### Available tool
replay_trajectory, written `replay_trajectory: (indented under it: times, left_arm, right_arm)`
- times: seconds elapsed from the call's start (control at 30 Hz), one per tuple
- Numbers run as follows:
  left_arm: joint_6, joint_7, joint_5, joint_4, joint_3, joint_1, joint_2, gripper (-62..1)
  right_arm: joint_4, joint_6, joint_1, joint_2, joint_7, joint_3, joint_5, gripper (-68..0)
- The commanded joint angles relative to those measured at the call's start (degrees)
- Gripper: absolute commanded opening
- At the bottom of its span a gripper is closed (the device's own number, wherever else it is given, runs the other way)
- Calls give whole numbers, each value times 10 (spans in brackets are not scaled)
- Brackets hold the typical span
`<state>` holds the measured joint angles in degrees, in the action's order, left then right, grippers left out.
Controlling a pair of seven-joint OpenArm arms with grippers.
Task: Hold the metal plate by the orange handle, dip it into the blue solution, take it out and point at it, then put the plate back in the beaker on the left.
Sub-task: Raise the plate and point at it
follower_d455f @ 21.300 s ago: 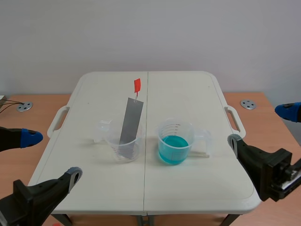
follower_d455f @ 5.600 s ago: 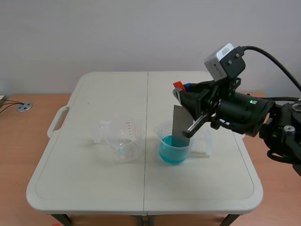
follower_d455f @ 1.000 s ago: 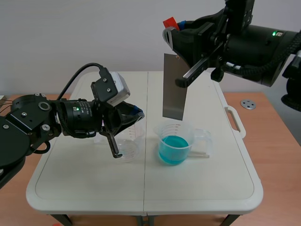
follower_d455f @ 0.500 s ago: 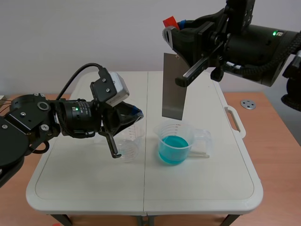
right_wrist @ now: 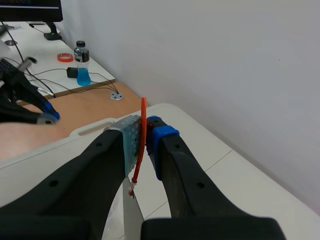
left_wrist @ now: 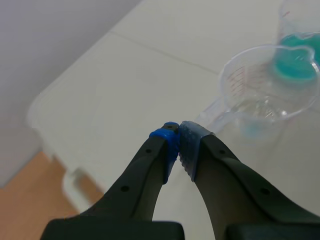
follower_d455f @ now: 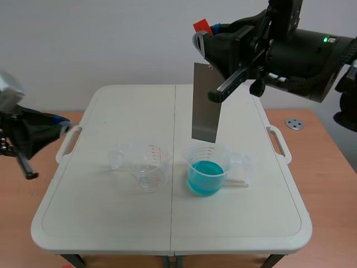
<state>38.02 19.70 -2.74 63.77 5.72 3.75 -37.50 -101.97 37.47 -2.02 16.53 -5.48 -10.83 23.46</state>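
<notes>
The grey metal plate hangs upright above the beaker of blue solution, its lower edge clear of the rim. My right gripper is high over the table, shut on the plate's orange handle. In the right wrist view the handle is pinched between the pads, with the plate's top below. My left gripper is at the table's left edge, shut on nothing. Its fingertips meet short of the clear left beaker.
The clear beaker stands left of the blue one on the white folding table, with only a film of liquid inside. The table's side handles stick out. A bottle and a tape roll lie on a far desk.
My left arm has drawn back from beside the clear beaker to the table's left edge, still shut. The right arm and the hanging plate have barely moved.
</notes>
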Motion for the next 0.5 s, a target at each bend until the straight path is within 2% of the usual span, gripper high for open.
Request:
replay_trajectory:
  times: [0.0, 0.13, 0.23, 0.33, 0.47]
  left_arm:
    - [-2, 20, -23, 7, -18, -31, -32, -590]
    - [-38, 36, -76, 7, -70, -129, -97, -591]
    - [-77, 37, -99, 7, -116, -208, -122, -590]
    - [-136, 36, -101, 5, -161, -275, -121, -590]
    - [-207, 36, -102, -12, -189, -338, -120, -590]
  right_arm:
    - [-15, -1, -10, 1, 8, 7, 8, -664]
    - [-15, -1, -10, 1, 8, 7, 8, -664]
    - [-15, -1, -18, 1, 3, 3, 8, -664]
    - [-15, -1, -26, -2, -1, -5, 8, -664]
    - [-15, -1, -31, -12, -7, -15, 8, -664]
